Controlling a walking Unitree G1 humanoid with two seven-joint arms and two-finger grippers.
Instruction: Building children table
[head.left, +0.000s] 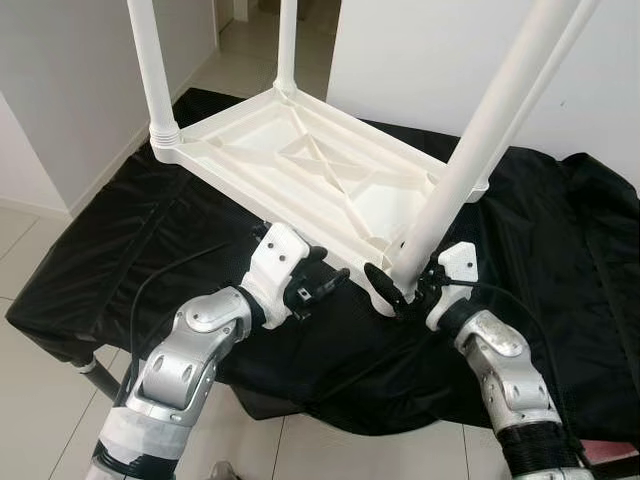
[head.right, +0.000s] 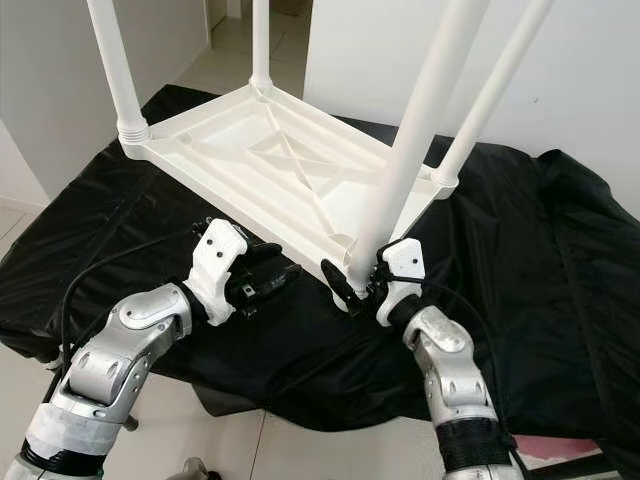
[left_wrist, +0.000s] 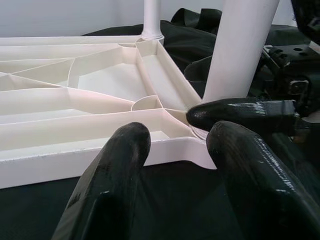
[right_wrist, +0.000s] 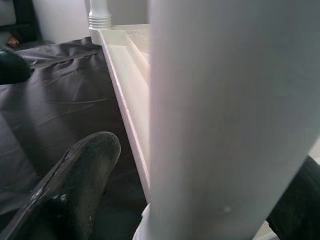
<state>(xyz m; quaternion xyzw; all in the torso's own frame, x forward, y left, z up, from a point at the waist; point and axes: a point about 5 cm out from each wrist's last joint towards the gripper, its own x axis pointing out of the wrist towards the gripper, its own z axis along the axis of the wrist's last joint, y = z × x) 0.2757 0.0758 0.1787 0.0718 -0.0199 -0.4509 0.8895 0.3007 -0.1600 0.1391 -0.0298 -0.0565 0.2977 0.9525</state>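
A: Where do we find the table (head.left: 300, 165)?
B: We see it upside down on the black cloth (head.left: 560, 260), ribbed underside up, four white legs standing from its corners.

A: State of the right end effector (head.left: 405, 290)?
B: We see it open around the base of the near leg (head.left: 470, 160), at the corner nearest us.

A: And the left end effector (head.left: 325, 285)?
B: Its fingers (left_wrist: 115, 175) are spread, holding nothing, just beside the table's near edge.
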